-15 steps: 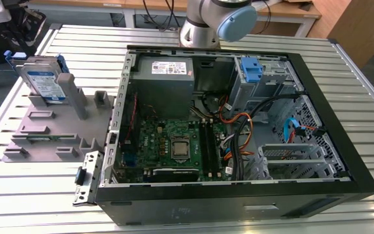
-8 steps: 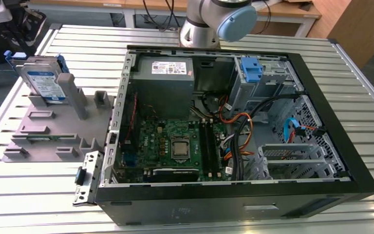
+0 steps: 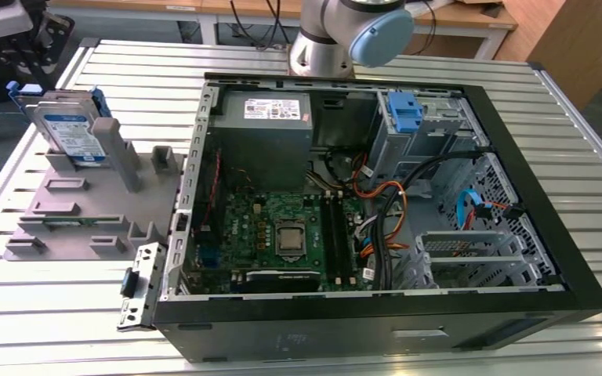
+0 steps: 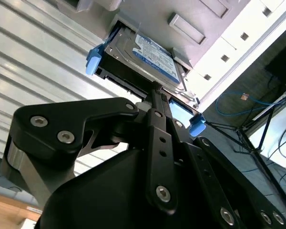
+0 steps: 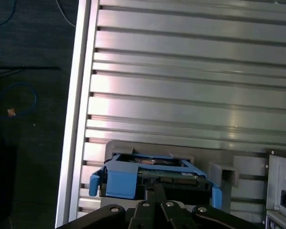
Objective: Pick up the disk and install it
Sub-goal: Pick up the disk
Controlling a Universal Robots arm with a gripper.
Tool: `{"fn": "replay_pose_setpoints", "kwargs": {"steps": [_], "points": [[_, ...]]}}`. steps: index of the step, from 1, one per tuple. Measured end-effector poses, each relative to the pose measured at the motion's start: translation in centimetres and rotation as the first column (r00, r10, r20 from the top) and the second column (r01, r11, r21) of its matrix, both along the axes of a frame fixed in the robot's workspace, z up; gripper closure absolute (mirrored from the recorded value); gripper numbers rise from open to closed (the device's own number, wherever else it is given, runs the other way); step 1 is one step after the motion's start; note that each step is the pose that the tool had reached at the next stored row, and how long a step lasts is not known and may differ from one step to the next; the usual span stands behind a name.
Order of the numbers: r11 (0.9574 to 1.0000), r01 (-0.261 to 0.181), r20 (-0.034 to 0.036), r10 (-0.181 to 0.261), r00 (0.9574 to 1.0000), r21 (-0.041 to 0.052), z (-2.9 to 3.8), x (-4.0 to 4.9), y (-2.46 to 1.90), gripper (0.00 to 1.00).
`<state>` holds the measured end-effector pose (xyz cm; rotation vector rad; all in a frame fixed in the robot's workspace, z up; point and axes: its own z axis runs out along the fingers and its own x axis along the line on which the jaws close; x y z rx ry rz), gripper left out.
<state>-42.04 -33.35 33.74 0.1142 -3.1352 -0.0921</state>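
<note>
1. The gripper (image 4: pixel 155 90) has its jaws drawn right together. The black fingertips (image 5: pixel 152 193) meet with no gap between them and nothing held between them.
2. The disk (image 4: pixel 150 50) sits straight ahead of the jaws, with its near edge just beside their tips. I cannot tell whether the tips touch that edge.
3. The disk stands on edge in a slot of a grey holder (image 3: pixel 81 207). In the second wrist view its flat face carries a white label with a blue band.
4. A blue carrier (image 5: pixel 121 181) frames the disk. One carrier tab (image 4: pixel 93 61) sticks out to one side of the jaws and a second tab (image 4: pixel 196 126) to the other.
5. The holder rests on a slatted aluminium bench (image 3: pixel 583 141). In the first wrist view the slats run on beyond the disk, away from the jaws.
6. An open computer case (image 3: pixel 385 333) lies flat on the bench well apart from the jaws, on the exterior view's right of the holder.
7. The case's open side faces up and shows:
   - a green motherboard (image 3: pixel 280 227)
   - a grey power supply (image 3: pixel 270 121) with a white sticker
   - a bundle of orange and black cables (image 3: pixel 385 200)
   - an upright blue latch (image 3: pixel 404 117)
   - a metal drive cage (image 3: pixel 469 254)
8. The arm's base (image 3: pixel 332 35) rises at the far side of the case in the exterior view.
9. The disk is in the holder, outside the case.
</note>
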Motion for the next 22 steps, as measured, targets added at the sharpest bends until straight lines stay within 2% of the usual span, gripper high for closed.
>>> {"fn": "replay_pose_setpoints", "kwargs": {"steps": [3,7,10,15,16,22], "points": [[0.9985,-0.054,0.0001,0.054,0.9985,0.0000,-0.01,0.00,0.00,0.89],[0.9920,-0.126,0.0001,0.126,0.9920,0.0000,-0.02,0.00,0.00,0.89],[0.9838,-0.179,0.0000,0.179,0.9838,-0.0001,-0.02,0.00,0.00,0.89],[0.9662,-0.258,0.0000,0.258,0.9662,0.0000,-0.02,0.00,0.00,0.89],[0.9648,-0.263,0.0000,0.263,0.9648,0.0000,-0.02,0.00,0.00,0.89],[0.9642,-0.265,0.0001,0.265,0.9642,0.0000,-0.03,0.00,0.00,0.89]]}}
